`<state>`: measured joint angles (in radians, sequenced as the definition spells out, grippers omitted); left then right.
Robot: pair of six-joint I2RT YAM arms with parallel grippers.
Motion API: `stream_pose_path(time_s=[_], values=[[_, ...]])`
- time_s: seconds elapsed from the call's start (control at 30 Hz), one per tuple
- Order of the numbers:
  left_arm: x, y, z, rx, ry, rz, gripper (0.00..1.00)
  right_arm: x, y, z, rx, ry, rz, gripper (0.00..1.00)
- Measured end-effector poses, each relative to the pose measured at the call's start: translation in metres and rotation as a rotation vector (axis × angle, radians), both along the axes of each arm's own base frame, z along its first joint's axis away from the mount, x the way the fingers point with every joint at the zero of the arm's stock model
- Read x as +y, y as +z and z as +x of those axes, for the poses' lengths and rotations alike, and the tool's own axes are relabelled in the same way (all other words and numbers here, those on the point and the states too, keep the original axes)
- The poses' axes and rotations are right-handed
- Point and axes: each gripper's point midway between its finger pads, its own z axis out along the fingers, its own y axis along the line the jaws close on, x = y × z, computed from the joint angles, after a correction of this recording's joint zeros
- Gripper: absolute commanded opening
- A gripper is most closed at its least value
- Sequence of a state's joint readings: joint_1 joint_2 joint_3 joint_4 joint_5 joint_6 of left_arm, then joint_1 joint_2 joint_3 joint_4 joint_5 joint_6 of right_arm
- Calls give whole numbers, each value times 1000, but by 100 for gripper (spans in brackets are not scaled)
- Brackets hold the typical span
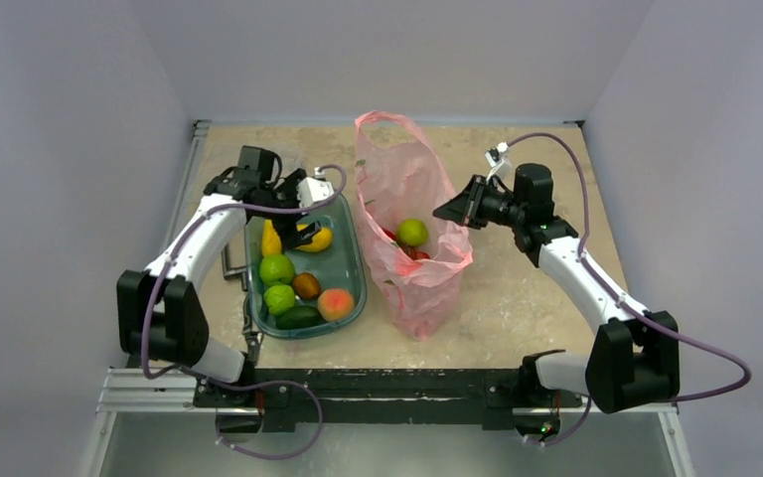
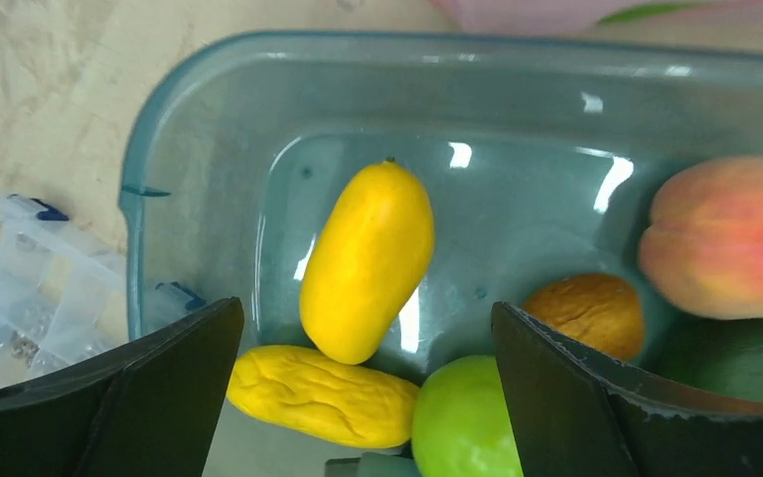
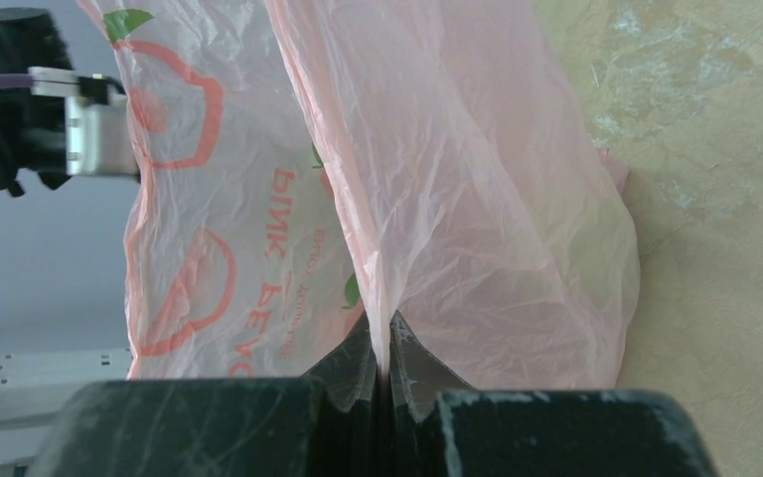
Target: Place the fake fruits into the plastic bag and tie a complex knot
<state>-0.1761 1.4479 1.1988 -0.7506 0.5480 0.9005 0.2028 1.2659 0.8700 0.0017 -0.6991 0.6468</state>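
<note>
1. Logged left hand (image 2: 368,397) as released: jaws spread wide, grasping nothing, poised over the teal tub (image 2: 159,149).
2. Noted between its fingers a wrinkled yellow fruit (image 2: 318,396), touching a smooth yellow fruit (image 2: 368,263) just beyond. Noted a green apple (image 2: 462,422) close by one finger.
3. Recorded farther out from that hand a brown fruit (image 2: 586,313), a dark green fruit (image 2: 735,358) and a peach (image 2: 725,238), all inside the tub. Recorded beyond the other finger, outside the tub wall, a clear compartment box (image 2: 20,288) on the bench (image 2: 40,79).
4. Logged right hand (image 3: 387,358) as clenched on a fold of the plastic bag (image 3: 477,199), pinching one wall near the mouth. Placed the bag upright on the bench between the two hands, just beside the tub; could not resolve contact with it.
5. Spotted from overhead, past the right hand's fingertips and inside the bag, a green fruit (image 1: 412,232) with a red piece (image 1: 412,253) under it, too small to name.
6. Found no knot: handle loop (image 1: 382,124) on the bag's far side from both hands, standing free and untied.
7. Judged step in hand: loading fruit, early on, with more pieces in the tub than in the bag.
8. Judged next move: lower left hand onto the smooth yellow fruit, close across its narrow width, lift clear of the tub rim, carry to the bag mouth. Expect slip on the rounded shell if gripped off-centre. Hold the right-hand pinch meanwhile to present an open mouth.
</note>
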Motion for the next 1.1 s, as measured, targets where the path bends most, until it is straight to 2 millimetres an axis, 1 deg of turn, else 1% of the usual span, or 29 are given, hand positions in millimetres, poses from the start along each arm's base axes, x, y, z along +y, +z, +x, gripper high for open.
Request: stream_pose_path(time_s=[0.13,0.2,0.27,0.33,0.37,0.43,0.47,0.5,0.53,0.6,0.63,0.67,0.73,0.8,0.87,0.9,0.93,1.0,1.03,1.07,1.1], values=[[5,-40,13,44,-61,103,96,0,3,2,-6,0,1,0],[3,-56,16,62,-96,142,96,1,6,3,-13,0,2,0],[-1,-76,15,91,-136,191,94,1,9,4,-22,1,3,0],[-4,-92,14,113,-168,230,85,1,12,5,-30,2,2,0],[-5,-99,13,124,-182,249,77,1,12,5,-33,3,1,0],[-6,-111,13,138,-195,277,55,1,12,6,-37,3,-1,0],[-5,-113,13,141,-194,287,46,1,12,6,-38,3,-2,0],[-5,-113,13,139,-197,292,39,1,12,6,-40,5,-4,0],[-5,-111,14,132,-193,290,35,1,12,6,-42,5,-5,0],[-5,-100,15,108,-181,278,32,1,12,6,-45,6,-7,0],[-6,-92,16,95,-169,264,32,1,12,6,-45,6,-7,0],[-6,-78,15,73,-158,241,32,1,12,6,-45,6,-7,0],[-6,-44,14,21,-131,186,32,1,12,6,-45,6,-7,0],[-3,4,17,-63,-86,113,32,1,12,6,-45,6,-7,0],[-3,61,21,-171,-35,21,29,1,12,6,-45,7,-7,0],[-6,92,22,-225,-20,-30,28,1,12,6,-45,6,-6,0],[-11,117,21,-267,-12,-78,28,1,12,6,-45,6,-6,0],[-33,176,15,-367,-28,-191,29,1,12,6,-43,7,-5,0],[-49,199,9,-408,-55,-240,30,1,13,6,-43,7,-4,0],[-68,220,0,-437,-97,-289,31,1,12,5,-42,9,-3,0],[-84,233,-9,-451,-138,-327,32,1,13,5,-42,10,-3,0]])
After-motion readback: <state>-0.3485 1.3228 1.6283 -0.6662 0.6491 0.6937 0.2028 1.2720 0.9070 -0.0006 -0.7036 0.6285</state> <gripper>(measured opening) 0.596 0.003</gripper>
